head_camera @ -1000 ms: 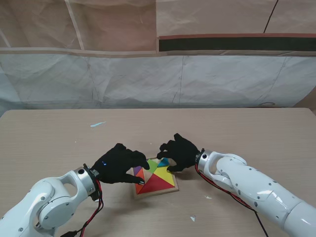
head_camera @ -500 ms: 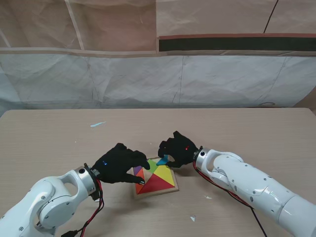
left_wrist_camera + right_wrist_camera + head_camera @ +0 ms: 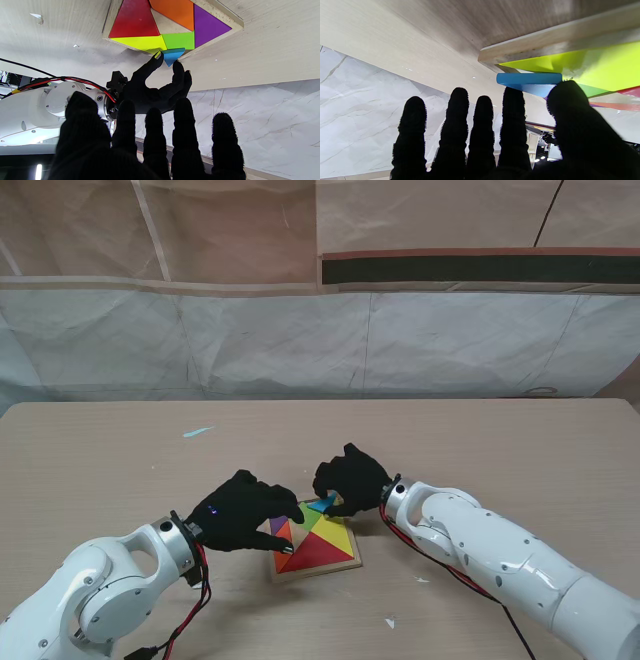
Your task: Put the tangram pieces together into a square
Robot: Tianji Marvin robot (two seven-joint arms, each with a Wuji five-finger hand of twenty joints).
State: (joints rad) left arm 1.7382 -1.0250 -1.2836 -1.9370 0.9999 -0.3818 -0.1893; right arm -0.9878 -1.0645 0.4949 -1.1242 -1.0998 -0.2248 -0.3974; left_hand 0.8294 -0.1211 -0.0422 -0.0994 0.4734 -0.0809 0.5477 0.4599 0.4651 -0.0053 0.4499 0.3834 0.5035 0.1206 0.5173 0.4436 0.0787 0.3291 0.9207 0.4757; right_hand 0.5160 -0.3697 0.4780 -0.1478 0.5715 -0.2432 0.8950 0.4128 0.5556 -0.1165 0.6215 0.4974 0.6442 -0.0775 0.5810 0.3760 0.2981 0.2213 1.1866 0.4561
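- The right hand (image 3: 348,476) pinches the small blue triangle (image 3: 173,55) between thumb and forefinger, its other three fingers loose and apart; the piece hangs at the far corner of the wooden tray (image 3: 352,563), tilted, with one point out past the rim.
- From the right wrist view the blue triangle (image 3: 529,79) sits raised over the yellow triangle (image 3: 600,67), not down in the frame. If the fingers let go now, I'd expect it to land propped on the rim or a neighbour and not lie flat.
- The grip is only by the fingertips on a thin edge. A push against the rim could twist the piece out of the pinch and flick it onto the table (image 3: 480,450) beyond the hand.
- The left hand (image 3: 240,510) lies over the tray's near-left side, fingers spread and bent, holding nothing; whether it presses on the tray I cannot tell. If it bears no weight, a sideways shove from the right could slide the whole tray.
- Red triangle (image 3: 135,21), orange piece (image 3: 176,10), purple triangle (image 3: 208,26) and green square (image 3: 180,40) lie seated in the tray, with a bare patch between them. Nudging the blue one in hard could lift the green square just beside the right fingertips.
- The left hand's fingers could also block the open patch for whatever goes there.
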